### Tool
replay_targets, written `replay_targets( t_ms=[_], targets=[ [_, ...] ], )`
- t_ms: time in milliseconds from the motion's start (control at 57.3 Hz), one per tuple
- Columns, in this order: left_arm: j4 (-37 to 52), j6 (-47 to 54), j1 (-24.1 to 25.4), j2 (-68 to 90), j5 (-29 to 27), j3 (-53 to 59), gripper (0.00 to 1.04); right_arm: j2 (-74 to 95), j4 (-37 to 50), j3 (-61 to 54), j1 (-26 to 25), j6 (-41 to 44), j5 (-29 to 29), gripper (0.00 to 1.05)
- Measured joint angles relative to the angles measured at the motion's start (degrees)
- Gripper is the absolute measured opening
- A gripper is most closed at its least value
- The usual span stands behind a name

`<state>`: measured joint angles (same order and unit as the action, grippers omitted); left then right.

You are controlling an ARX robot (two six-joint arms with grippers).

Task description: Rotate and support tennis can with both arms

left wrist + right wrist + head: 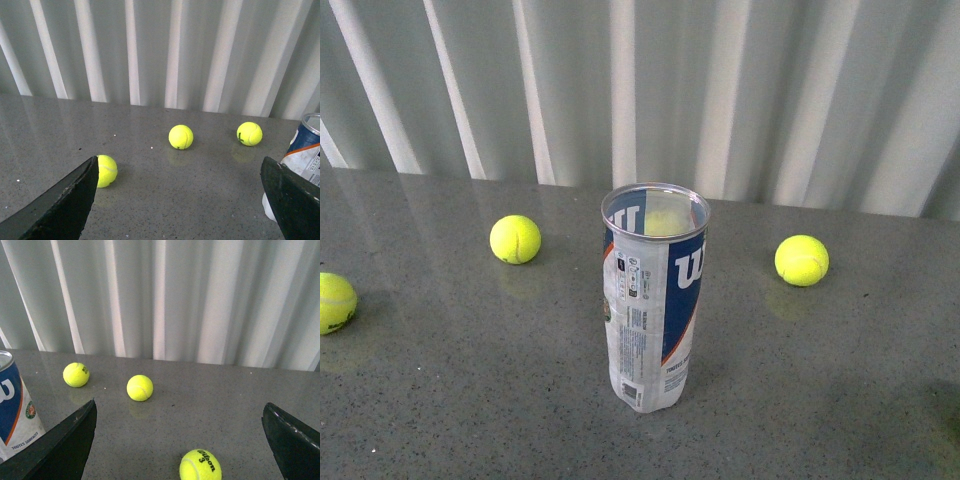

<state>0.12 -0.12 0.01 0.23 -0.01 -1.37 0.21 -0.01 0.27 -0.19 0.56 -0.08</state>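
The tennis can (653,296) stands upright in the middle of the grey table, its open mouth up, navy-and-white label with a white "W" facing me. Neither arm shows in the front view. In the left wrist view my left gripper (179,200) is open and empty; the can (306,150) stands just beyond one finger (292,200). In the right wrist view my right gripper (179,440) is open and empty; the can (15,410) stands beside one finger (65,450).
Yellow-green tennis balls lie on the grey table (470,400): one back left (515,239), one at the far left edge (335,302), one back right (801,260). One ball (200,466) lies between my right gripper's fingers. A white pleated curtain (640,90) closes the back.
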Motion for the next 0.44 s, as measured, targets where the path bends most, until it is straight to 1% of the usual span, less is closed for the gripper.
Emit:
replay_targets(
  t_ms=[436],
  targets=[
    [0.0,0.0,0.0,0.0,0.0,0.0,0.98,0.0,0.0,0.0,0.0,0.0,0.0,0.97]
  ],
)
